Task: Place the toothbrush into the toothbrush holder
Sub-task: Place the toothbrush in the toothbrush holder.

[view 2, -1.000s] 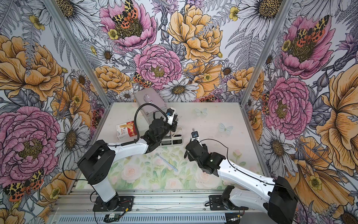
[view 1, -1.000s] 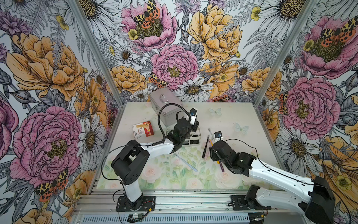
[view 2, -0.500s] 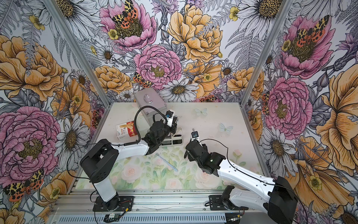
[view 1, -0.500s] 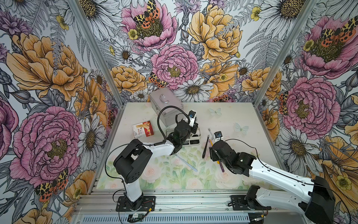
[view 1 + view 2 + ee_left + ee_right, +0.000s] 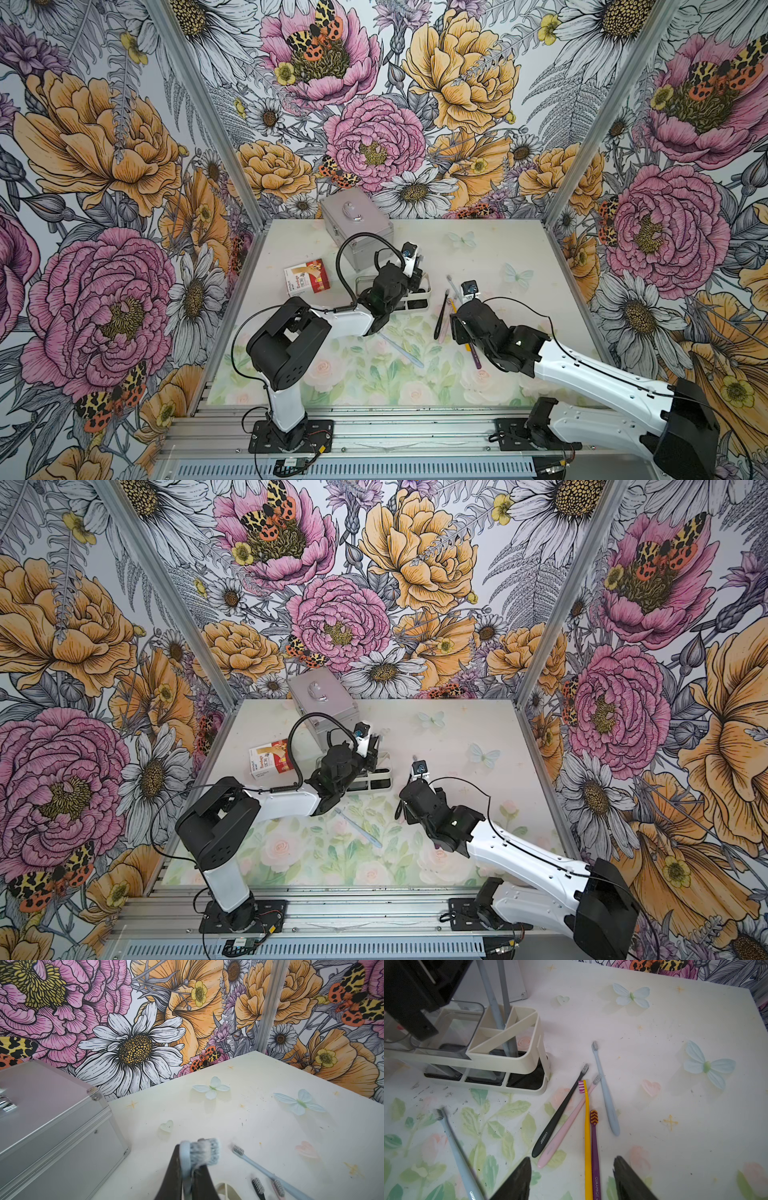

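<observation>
Grey-blue plastic marks the toothbrush (image 5: 204,1152) being worked. The left gripper (image 5: 190,1159) pinches it just under the bristled head, with the jaws closed tight on the neck. Its long axis runs close to upright, head up, and the handle drops straight down from the jaws.

The toothbrush holder (image 5: 500,1061) sits directly beneath that grip, and in both top views the left arm is over it at mid-frame. In the right wrist view, two grey-blue handles (image 5: 491,997) come down from the upper left of the frame. Both enter the white slotted compartment (image 5: 504,1032) at the holder's right end, and I cannot tell which one is gripped. The lower end looks to be inside the slot already. The next move is probably a short descent and a release, with little sideways correction needed. A lean against the divider seems the likeliest outcome.

The right gripper (image 5: 572,1161) is farther from the holder. Its jaws stand moderately wide and hold nothing. They hover over the table (image 5: 675,1157), above a black toothbrush (image 5: 554,1122), a pink toothbrush (image 5: 569,1122), a yellow toothbrush (image 5: 587,1136) and a purple toothbrush (image 5: 595,1147).
</observation>
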Controlling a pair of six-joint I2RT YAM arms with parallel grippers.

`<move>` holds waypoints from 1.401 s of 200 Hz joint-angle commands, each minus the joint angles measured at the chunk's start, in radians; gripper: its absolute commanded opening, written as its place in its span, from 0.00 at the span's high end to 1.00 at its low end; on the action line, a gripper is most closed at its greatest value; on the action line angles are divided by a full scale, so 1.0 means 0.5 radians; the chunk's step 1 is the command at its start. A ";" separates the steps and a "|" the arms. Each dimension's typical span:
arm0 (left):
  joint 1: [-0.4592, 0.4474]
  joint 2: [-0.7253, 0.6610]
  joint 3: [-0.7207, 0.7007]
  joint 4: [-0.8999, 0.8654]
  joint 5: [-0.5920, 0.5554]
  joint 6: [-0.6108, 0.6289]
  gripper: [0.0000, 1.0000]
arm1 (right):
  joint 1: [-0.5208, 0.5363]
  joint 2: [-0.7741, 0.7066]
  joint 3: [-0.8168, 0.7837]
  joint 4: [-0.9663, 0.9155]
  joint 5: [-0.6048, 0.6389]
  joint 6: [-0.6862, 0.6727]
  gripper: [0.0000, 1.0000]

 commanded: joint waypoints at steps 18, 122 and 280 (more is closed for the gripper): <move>0.026 0.082 -0.043 0.110 -0.028 -0.060 1.00 | -0.014 0.017 0.008 -0.004 -0.004 0.026 0.36; 0.062 0.068 -0.144 0.323 0.044 -0.151 0.60 | -0.020 0.042 -0.007 -0.003 -0.015 0.028 0.35; -0.050 -0.259 -0.223 0.360 -0.037 -0.088 0.38 | -0.024 0.170 0.036 0.031 -0.377 -0.177 0.40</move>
